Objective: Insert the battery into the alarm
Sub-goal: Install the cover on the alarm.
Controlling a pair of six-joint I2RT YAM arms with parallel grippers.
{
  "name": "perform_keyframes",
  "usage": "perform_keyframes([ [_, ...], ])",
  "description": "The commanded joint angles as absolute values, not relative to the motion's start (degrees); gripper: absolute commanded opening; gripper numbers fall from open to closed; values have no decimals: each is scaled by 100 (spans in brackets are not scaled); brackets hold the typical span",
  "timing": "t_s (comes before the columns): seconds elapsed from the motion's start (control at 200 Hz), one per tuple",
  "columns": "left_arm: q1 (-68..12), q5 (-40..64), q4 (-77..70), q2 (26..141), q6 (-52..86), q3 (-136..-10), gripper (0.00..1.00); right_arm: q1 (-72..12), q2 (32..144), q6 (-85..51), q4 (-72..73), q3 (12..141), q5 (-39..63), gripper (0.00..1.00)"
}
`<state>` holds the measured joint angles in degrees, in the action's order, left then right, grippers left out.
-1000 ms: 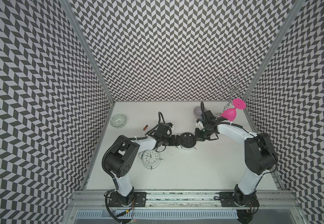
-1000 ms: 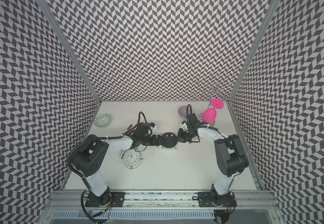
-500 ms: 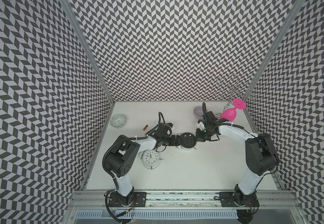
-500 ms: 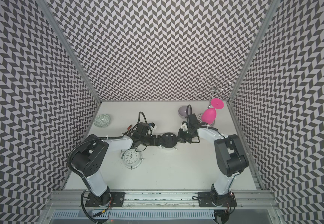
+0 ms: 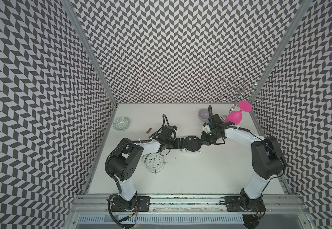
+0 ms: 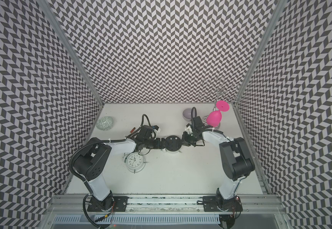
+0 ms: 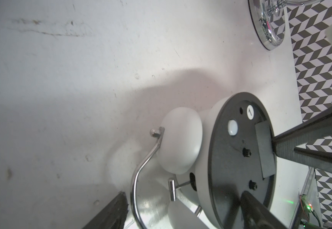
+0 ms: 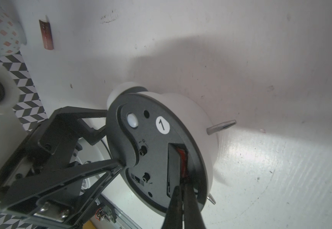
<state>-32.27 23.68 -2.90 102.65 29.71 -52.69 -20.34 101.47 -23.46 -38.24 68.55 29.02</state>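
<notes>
White round black-backed alarm clock (image 8: 153, 138) is held by the wide left gripper (image 8: 113, 138); closed right gripper (image 8: 182, 190) touches red battery (image 8: 183, 158) in its slot.

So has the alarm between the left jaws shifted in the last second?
No. In both top views the alarm sits at the same spot, just beyond and to the right of the face-up white clock, as it did a second ago.

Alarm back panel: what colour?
The back panel is dark grey, near black; clearest in the right wrist view.
</notes>
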Motion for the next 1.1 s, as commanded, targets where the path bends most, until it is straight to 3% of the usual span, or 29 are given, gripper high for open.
perform_keyframes([
  [0.0,-3278,2285,-193,10393,2997,-5326,88,-2037,10048,-2442,-3668,6724,3051,0],
  [1.097,-3287,2305,-246,10412,3006,-5306,88,-1882,9889,-2704,-3248,6450,3607,0],
])
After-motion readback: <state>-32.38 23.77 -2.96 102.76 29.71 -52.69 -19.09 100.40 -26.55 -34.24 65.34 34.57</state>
